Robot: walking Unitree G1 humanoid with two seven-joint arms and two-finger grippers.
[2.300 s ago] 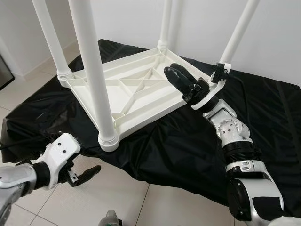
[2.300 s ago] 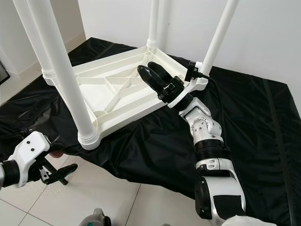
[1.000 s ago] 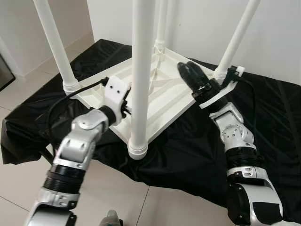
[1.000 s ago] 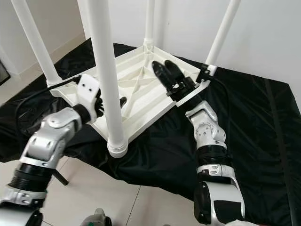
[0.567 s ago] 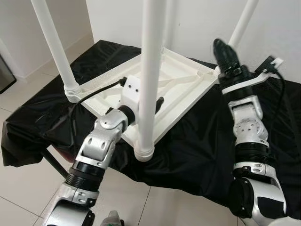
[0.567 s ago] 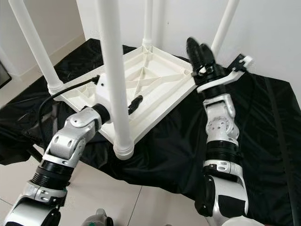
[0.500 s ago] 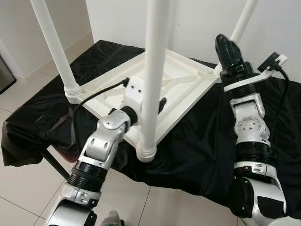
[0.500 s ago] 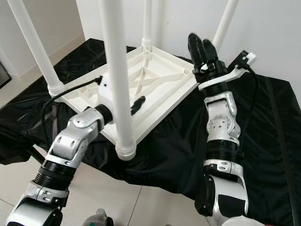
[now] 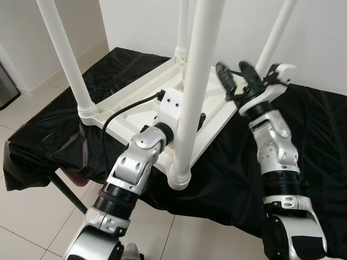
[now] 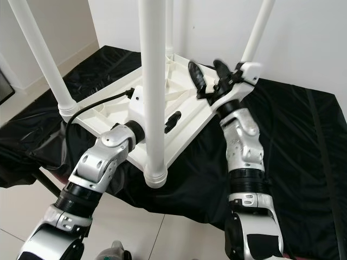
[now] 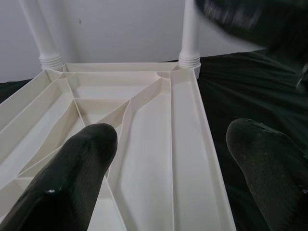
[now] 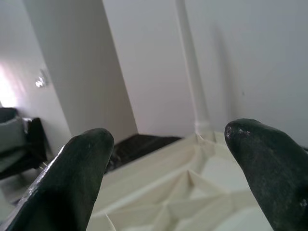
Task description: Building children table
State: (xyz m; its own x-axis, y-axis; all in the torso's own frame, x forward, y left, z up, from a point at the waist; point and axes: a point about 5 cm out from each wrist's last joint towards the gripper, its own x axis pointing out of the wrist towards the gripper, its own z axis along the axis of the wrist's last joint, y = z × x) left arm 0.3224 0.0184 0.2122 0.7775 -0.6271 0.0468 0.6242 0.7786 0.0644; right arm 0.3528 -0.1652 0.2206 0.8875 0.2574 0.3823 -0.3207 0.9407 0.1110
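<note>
Black cloth [image 9: 227, 179] bears upturned white table [image 9: 135, 111], both grippers [image 9: 201, 120] [image 9: 237, 81] open over it

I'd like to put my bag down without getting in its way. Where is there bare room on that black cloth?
The black cloth lies bare on the robot's right, between the right tool and the wall. The near-left corner of the cloth, in front of the upturned white table, is also free. The middle is crowded: the table's legs and both arms, with the left tool over its underside.
</note>
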